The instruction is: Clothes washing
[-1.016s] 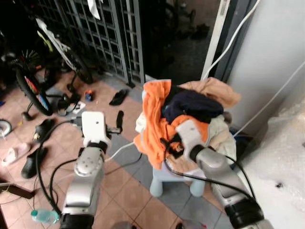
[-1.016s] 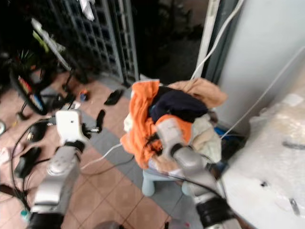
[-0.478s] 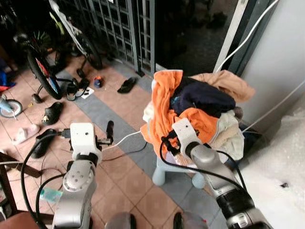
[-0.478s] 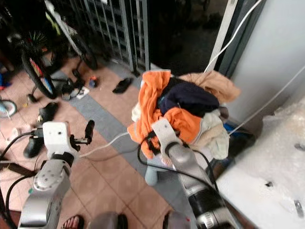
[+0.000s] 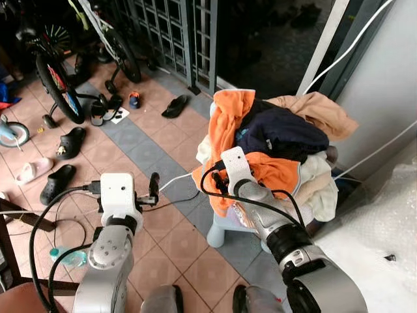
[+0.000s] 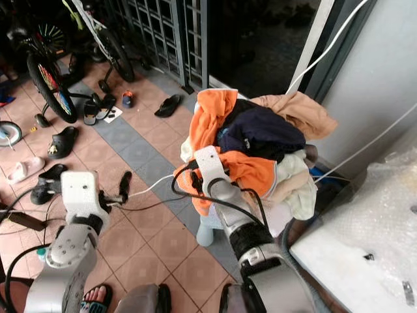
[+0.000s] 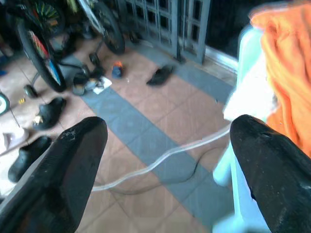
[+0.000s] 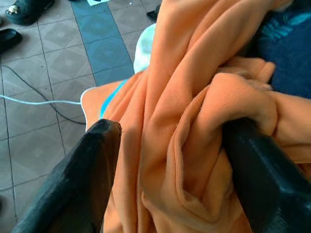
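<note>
The right pincer (image 8: pixel 170 160) sits wide around a fold of the orange garment (image 5: pixel 229 140) heaped on the small plastic chair (image 5: pixel 225 229), so it should close deep before lifting, while the left pincer (image 7: pixel 167 160) hangs wide over the tiled floor (image 5: pixel 163 235)

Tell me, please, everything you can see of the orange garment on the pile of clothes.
The orange garment is soft, crumpled knit-looking cloth, draped down the front of a heap of clothes on a pale blue plastic chair. A dark navy garment lies over part of it and a tan one sits behind. The right gripper has its open fingers pushed around a bunched fold of it.
</note>
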You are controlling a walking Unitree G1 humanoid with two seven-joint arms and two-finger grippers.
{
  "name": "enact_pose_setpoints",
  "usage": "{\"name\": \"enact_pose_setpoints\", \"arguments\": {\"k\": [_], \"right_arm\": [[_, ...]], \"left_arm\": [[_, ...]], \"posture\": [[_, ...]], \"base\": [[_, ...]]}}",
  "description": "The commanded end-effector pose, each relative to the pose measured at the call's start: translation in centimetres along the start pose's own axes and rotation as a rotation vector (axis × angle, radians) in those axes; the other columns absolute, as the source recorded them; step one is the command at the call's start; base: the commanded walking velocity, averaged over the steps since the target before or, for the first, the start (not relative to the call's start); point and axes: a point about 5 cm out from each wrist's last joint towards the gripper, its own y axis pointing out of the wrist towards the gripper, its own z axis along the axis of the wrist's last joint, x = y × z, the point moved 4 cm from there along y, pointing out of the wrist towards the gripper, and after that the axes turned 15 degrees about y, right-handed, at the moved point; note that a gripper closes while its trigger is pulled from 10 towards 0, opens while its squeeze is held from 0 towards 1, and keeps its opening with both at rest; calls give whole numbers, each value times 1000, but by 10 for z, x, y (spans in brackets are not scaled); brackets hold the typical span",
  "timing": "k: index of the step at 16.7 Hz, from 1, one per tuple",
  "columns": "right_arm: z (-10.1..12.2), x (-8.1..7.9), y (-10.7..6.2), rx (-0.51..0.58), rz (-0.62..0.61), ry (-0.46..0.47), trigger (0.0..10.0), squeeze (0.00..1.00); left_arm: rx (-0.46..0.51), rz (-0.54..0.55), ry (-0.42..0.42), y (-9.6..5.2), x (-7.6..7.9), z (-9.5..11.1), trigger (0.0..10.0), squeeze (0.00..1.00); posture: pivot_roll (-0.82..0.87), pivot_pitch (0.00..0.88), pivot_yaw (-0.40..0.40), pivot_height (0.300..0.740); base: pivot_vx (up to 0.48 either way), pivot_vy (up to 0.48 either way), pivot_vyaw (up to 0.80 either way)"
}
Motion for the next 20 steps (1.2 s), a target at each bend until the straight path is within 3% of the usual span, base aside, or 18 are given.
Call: {"name": "enact_pose_setpoints", "arguments": {"k": [1,2,5,9,11,13,16,17,20], "right_arm": [[-9,-2,0,-28,-3,22,0,0],[-10,-2,-1,-31,-3,23,0,0],[-23,18,-1,-66,-54,57,0,0],[-21,27,0,-54,-88,86,0,0],[-17,30,1,-37,-97,103,0,0],[-12,31,2,-18,-94,126,0,0],[-4,32,3,7,-83,168,0,0],[4,31,3,45,-63,207,0,0],[55,35,-5,280,-13,284,0,0]], "left_arm": [[-67,-126,-9,-6,14,-13,10000,0],[-74,-133,-11,-6,15,-15,10000,0],[-105,-287,-7,-7,30,-20,10000,0],[-97,-346,29,-2,43,-12,10000,0],[-103,-347,54,1,43,-14,10000,0],[-170,-213,26,12,28,-21,10000,0],[-181,-188,17,19,27,-22,10000,0],[-181,-186,20,21,29,-22,10000,0],[-172,-167,30,28,29,-21,10000,0]], "posture": [[131,143,18,740],[131,143,18,740],[116,120,19,740],[100,86,20,740],[94,67,18,740],[90,47,15,740],[79,24,6,740],[74,14,5,740],[50,0,12,740]], "base": [[0,0,0],[0,0,0],[0,0,0],[0,0,0],[0,0,0],[0,0,0],[0,0,0],[0,0,0],[0,0,0]]}}
